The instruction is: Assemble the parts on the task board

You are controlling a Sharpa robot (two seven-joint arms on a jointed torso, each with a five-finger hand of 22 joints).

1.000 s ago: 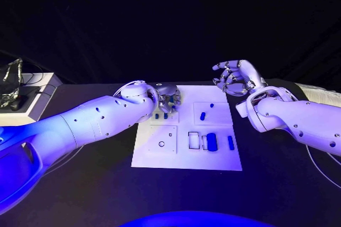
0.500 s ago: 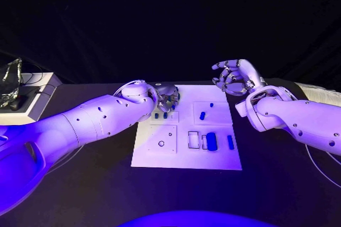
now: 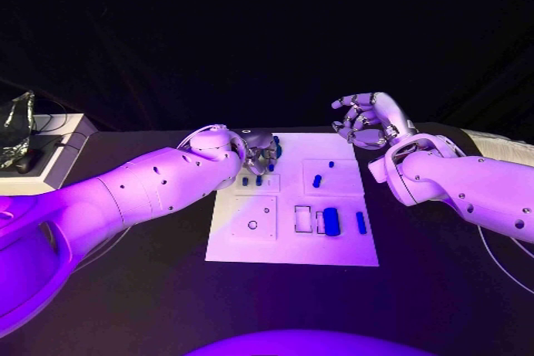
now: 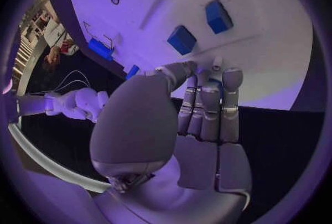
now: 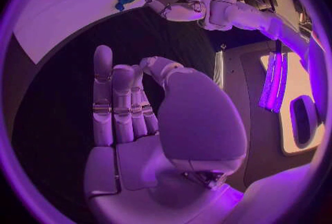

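While the white task board [image 3: 292, 252] lies in the middle of the black counter [image 3: 156, 294], its blue parts sit in its far and right sections: two small ones [image 3: 251, 181] side by side near the far left corner, one [image 3: 317, 181] in the far right square with a tiny peg [image 3: 330, 164] beyond it, a larger block [image 3: 332, 222] and a thin bar [image 3: 362, 223] toward the right edge. No writing on the board is readable. My left hand [image 3: 261, 151] hangs over the board's far left corner, just beyond the pair of small parts; my fingers [image 4: 207, 105] there lie side by side, pointing at the board, and I cannot tell whether they hold anything. My right hand [image 3: 367, 120] is raised beyond the board's far right corner, its fingers [image 5: 114, 102] loosely curled and apart, holding nothing. The counter in front of the board is open room. A white box [image 3: 45, 159] sits at the counter's far left edge.
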